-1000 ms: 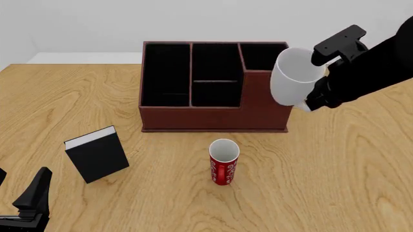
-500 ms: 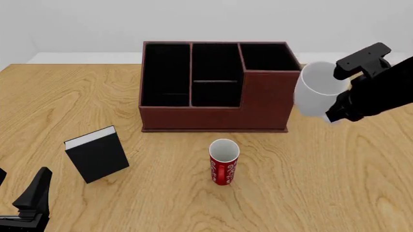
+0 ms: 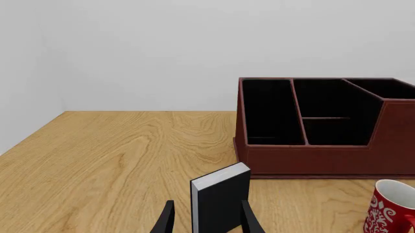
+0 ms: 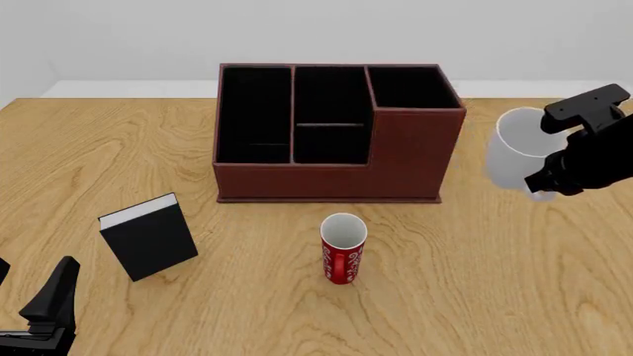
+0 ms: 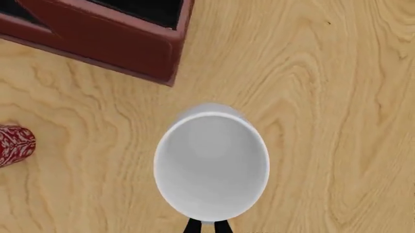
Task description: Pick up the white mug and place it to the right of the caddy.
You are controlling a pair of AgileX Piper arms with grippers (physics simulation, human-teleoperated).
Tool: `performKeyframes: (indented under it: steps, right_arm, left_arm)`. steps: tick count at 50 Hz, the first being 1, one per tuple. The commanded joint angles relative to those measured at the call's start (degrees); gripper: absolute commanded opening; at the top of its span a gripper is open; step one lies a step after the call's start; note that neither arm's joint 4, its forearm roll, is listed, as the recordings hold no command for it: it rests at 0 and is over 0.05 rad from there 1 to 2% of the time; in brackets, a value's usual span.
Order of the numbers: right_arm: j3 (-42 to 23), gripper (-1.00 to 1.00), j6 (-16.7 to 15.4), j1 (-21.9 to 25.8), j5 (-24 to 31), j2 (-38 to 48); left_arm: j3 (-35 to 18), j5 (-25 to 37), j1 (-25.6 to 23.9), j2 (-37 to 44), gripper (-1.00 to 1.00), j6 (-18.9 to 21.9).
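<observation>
Right tool [image 4: 550,172] pinches white mug [image 4: 516,152] — only wrist view shows its empty bowl

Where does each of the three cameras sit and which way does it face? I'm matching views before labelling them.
Front view: fixed, above the arms' side, facing forward and down at the caddy; both arms show, right gripper holding the white mug.
Left wrist view: low behind the left gripper, facing the black book.
Right wrist view: looks down into the white mug; fingertips barely show.
All three share the caddy and the red mug.
</observation>
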Motion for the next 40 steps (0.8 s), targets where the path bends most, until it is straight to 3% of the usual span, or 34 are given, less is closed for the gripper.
performKeyframes:
  steps: [1, 13, 25, 40]
  right_arm:
    - [-0.43, -1.0, 0.16, -4.29, -1.87, 2.48]
    - [-4.45, -1.0, 1.76, -5.91, -3.15, 6.72]
    - [-7.69, -1.0, 1.09, -7.73, -5.13, 11.77]
    - [-17.33, -1.0, 2.82, -8.45, -4.27, 19.3]
  left_arm:
    - [0.0, 0.0, 0.0, 0.0, 1.0, 0.0]
    - [0.0, 0.0, 0.0, 0.0, 1.0, 0.0]
    - [0.0, 0.0, 0.0, 0.0, 1.0, 0.0]
    - [0.0, 0.0, 0.0, 0.0, 1.0, 0.0]
